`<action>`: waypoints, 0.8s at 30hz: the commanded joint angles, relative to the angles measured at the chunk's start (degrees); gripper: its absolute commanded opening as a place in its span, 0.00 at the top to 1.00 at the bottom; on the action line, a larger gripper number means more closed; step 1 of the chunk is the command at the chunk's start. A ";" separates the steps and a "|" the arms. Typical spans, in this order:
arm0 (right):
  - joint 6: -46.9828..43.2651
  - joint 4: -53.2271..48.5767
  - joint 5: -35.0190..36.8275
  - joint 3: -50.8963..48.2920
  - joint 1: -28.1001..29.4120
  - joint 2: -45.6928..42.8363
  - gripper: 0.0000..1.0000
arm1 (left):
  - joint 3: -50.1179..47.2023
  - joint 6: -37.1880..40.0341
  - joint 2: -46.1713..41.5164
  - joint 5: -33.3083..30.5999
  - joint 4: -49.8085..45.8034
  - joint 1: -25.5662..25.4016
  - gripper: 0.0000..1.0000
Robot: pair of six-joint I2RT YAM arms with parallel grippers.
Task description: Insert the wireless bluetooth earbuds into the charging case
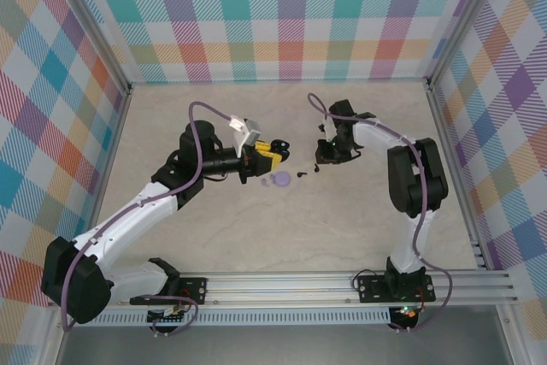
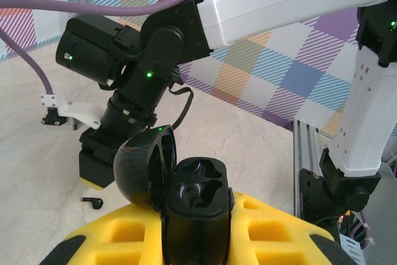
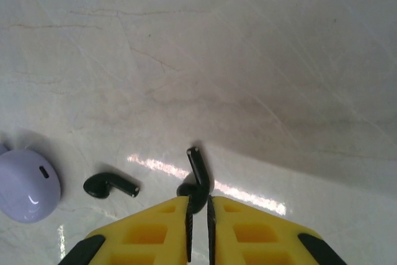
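Here, the first earbud (image 3: 198, 175), a small black curved piece, lies on the tabletop just under the yellow jaws of the right gripper (image 3: 198, 204). The jaws are slightly apart above its bulb while its stem pokes out toward 12 o'clock in the right wrist view. The second earbud (image 3: 111, 185) lies flat on the pale marbled tabletop at 9 o'clock from the first, near it but apart. Farther toward 9 o'clock, at the edge of that view, sits a closed lavender puck (image 3: 25, 184), apart from both earbuds. The charging case (image 2: 198, 200) is black and is clamped between the yellow jaws of the left gripper (image 2: 197, 231). Its hinged lid (image 2: 146, 169) is swung open toward 10 o'clock in the left wrist view, and two moulded wells are exposed in its body. From above, the left gripper and its case sit at about 11 o'clock from the lavender puck. The second earbud is at 3 o'clock, just beside the puck. The right gripper points down at 2 o'clock, a little farther off. Plaid walls (image 1: 291, 14) in many colours surround the tabletop.
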 commanded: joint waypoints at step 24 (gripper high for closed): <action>-3.88 -4.65 2.91 7.69 3.40 8.28 0.83 | -1.01 -1.47 -1.45 -0.39 2.77 -1.19 0.96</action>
